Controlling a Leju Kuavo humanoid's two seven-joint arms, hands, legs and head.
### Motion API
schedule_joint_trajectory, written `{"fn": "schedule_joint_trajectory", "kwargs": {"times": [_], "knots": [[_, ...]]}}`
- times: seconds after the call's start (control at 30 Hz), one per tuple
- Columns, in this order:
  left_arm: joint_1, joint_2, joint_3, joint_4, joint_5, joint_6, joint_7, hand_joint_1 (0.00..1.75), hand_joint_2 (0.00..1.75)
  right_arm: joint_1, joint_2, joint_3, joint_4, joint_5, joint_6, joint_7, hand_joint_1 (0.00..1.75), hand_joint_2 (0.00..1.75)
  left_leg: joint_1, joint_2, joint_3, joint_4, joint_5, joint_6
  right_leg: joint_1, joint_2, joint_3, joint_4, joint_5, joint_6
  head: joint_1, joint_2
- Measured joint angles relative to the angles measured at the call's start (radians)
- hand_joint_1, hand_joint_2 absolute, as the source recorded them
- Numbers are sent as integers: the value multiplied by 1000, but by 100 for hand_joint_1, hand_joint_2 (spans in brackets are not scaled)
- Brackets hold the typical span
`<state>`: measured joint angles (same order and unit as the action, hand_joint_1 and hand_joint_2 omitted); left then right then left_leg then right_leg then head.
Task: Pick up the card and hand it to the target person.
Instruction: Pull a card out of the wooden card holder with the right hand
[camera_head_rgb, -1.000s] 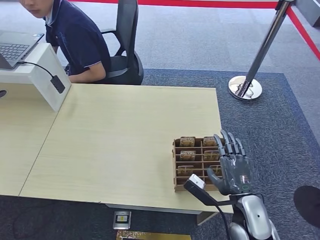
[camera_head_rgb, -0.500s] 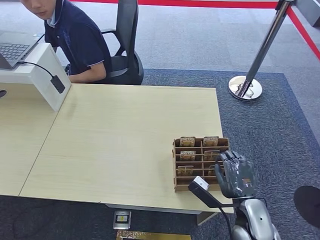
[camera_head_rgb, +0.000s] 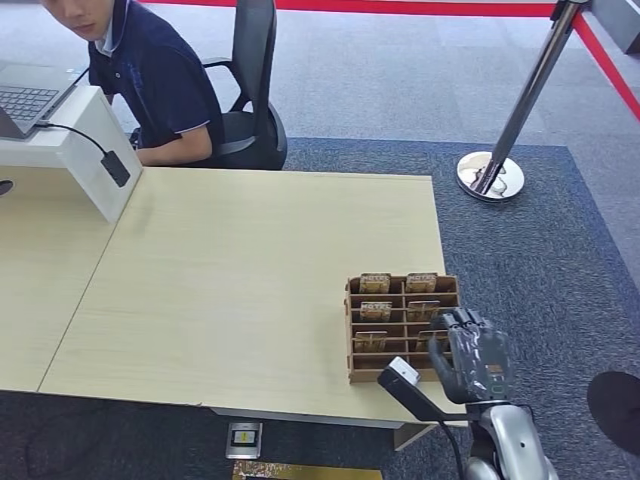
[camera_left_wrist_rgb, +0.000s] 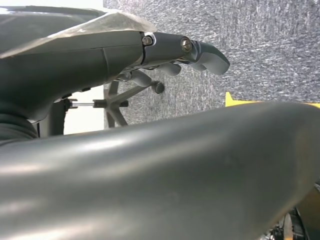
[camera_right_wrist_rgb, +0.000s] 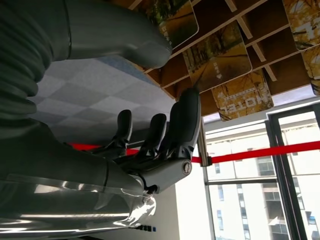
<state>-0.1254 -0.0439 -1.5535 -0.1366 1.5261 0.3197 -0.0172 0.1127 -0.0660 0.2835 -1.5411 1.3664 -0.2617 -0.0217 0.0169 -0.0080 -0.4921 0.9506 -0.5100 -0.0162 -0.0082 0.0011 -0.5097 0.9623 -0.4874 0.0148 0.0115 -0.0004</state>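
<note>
On the pale worktop, at five o'clock, the right hand curls over the rack (grip on a card unclear).

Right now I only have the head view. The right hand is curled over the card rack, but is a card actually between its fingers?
Observer: I can't tell. In the right wrist view, a fingertip of the right hand sits at the edge of one card, with the thumb apart from it.
Operator: What is on the cards?
Observer: Autumn trees, and one card reads HOTEL.
Operator: And the left hand?
Observer: The left hand hangs over grey carpet with its fingers straight, holding nothing.
</note>
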Motion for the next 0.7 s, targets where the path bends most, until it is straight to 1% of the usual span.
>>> {"fn": "schedule_joint_trajectory", "kwargs": {"times": [0.1, 0.23, 0.33, 0.7], "knots": [[0, 0, 0, 0, 0, 0, 0, 0, 0, 0, 0, -3, 4, 0, 0, 0, 84, 175, 0, 0, 0, 0, 0, 0, 0, 0, 0, 0, 0, 0, 0, 0], [0, 0, 0, 0, -2, 0, 0, 0, 0, -1, 0, -9, 15, -3, -1, 0, 80, 175, 0, 0, 0, 0, 0, 0, 0, 0, 0, 0, 0, 0, 0, 0], [0, 0, 0, 0, -3, 0, 0, 0, 0, -7, 1, -16, 33, -11, -4, -5, 84, 175, 0, 0, 0, 0, 0, 0, 0, 0, 0, 0, 0, 0, 0, 0], [0, 0, 0, 0, -5, 1, 1, 0, 0, -49, 16, -39, 117, -17, -21, -16, 85, 175, 0, 0, 0, 0, 0, 0, 0, 0, 0, 0, 0, 0, 0, 0]]}}
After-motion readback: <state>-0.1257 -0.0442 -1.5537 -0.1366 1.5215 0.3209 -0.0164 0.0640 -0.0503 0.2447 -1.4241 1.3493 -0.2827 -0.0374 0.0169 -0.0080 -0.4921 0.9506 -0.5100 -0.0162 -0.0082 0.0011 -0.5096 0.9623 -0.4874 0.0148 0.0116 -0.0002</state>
